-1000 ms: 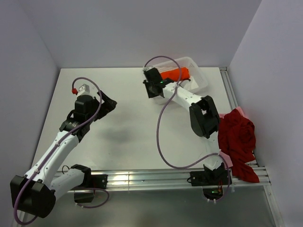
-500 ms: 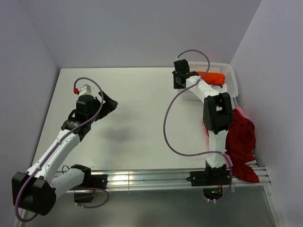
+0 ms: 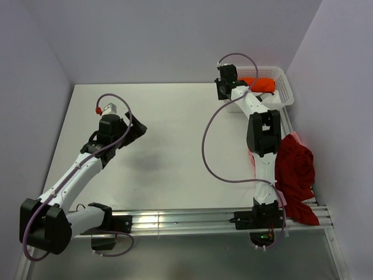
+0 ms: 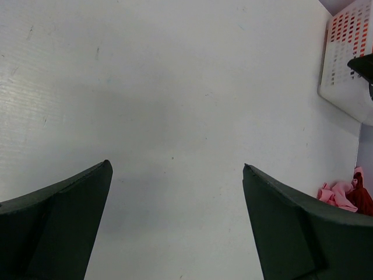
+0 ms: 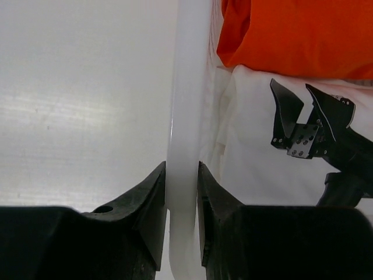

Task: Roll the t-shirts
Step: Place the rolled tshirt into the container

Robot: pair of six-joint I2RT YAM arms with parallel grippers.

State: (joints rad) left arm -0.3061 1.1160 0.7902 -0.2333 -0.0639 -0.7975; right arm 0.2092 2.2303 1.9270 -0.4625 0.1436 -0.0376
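Note:
A bright orange t-shirt (image 3: 260, 83) (image 5: 291, 35) lies rolled in the white mesh basket (image 3: 282, 93) at the back right corner. My right gripper (image 3: 228, 93) (image 5: 182, 166) is shut on the basket's left rim (image 5: 189, 87), one finger on each side. A dark red t-shirt (image 3: 294, 169) (image 4: 365, 199) lies crumpled at the table's right edge, with pale pink cloth (image 3: 296, 137) (image 4: 337, 195) showing beside it. Over bare table at the left, my left gripper (image 3: 135, 129) (image 4: 176, 166) stands wide open with nothing between its fingers.
Grey walls close the table at the back and both sides. A metal rail (image 3: 192, 219) runs along the near edge by the arm bases. The basket (image 4: 349, 52) shows far off at the top right of the left wrist view.
My right arm has swung right with the basket, carrying it from the back middle into the back right corner. The left arm has shifted slightly and stays open.

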